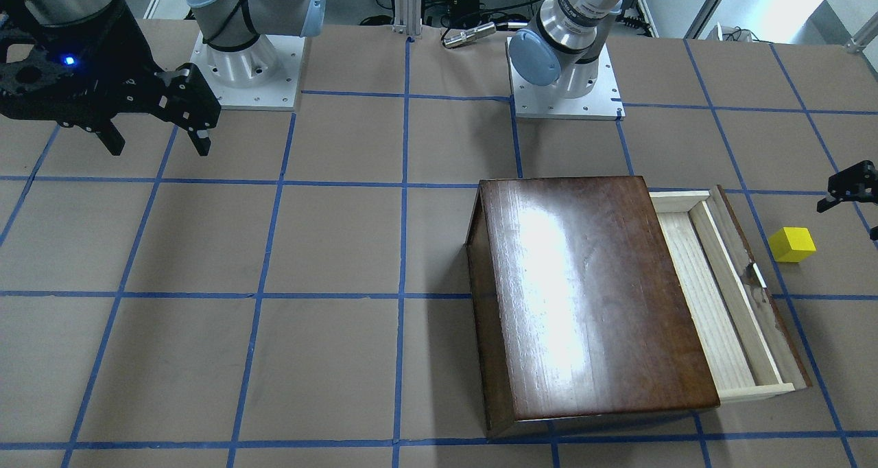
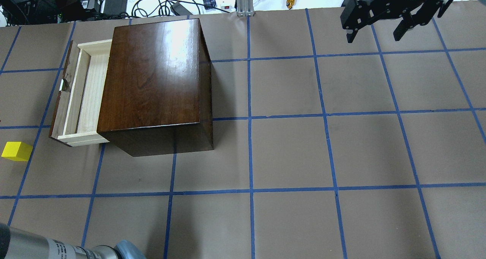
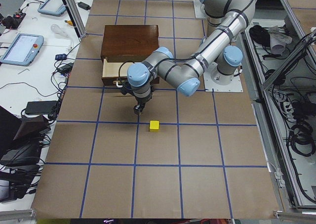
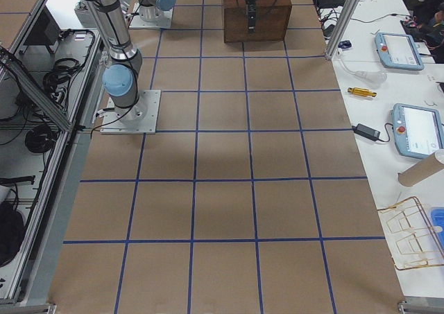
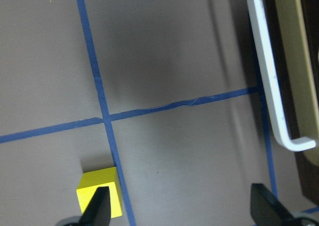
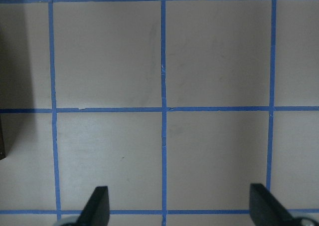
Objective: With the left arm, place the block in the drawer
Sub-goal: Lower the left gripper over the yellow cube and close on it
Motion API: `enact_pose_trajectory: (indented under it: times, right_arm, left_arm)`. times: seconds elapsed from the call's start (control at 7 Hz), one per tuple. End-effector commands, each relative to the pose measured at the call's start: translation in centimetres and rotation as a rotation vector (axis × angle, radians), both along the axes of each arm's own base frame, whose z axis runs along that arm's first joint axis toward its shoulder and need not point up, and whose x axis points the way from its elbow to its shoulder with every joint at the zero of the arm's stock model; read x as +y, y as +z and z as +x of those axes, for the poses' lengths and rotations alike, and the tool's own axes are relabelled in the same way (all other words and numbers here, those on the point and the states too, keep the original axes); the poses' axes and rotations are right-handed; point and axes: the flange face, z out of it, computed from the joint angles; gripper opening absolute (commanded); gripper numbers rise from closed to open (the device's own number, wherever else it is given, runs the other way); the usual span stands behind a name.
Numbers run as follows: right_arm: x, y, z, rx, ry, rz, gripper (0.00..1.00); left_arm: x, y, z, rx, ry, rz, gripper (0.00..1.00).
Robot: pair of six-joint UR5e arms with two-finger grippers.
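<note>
- Your taped brown surface carries the yellow block, just outside the open drawer.
- Left claw hangs wide, empty: approach step. Next, centre it over the block, descend, close.

One block, one drawer, one wooden box, one left pincer, one right pincer.

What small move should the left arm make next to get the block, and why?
Probably slide the left gripper sideways toward the block until it lies midway between the open fingers, then descend. In the wrist view the block sits at one fingertip, off centre, on the table outside the open drawer.
</note>
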Motion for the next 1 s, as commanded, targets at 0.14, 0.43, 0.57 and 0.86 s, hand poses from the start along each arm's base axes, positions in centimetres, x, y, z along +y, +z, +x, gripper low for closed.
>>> enact_pose_trajectory:
  times: [0.14, 0.43, 0.57, 0.86]
  right_arm:
    - [0.1, 0.1, 0.0, -0.001, 0.001, -0.001, 1.00]
    - [0.1, 0.1, 0.0, -0.001, 0.001, -0.001, 1.00]
    - [0.1, 0.1, 0.0, -0.001, 0.001, -0.001, 1.00]
    - [0.0, 0.0, 0.0, 0.000, 0.001, 0.000, 1.00]
  left_arm:
    - [3.0, -4.1, 1.5, -0.098, -0.382, -0.026, 1.00]
    - [3.1, -4.5, 1.6, -0.146, -0.631, -0.063, 1.00]
    - [4.2, -5.1, 2.4, -0.130, -0.724, -0.065, 1.00]
    - [4.6, -6.4, 2.4, -0.104, -0.817, -0.104, 1.00]
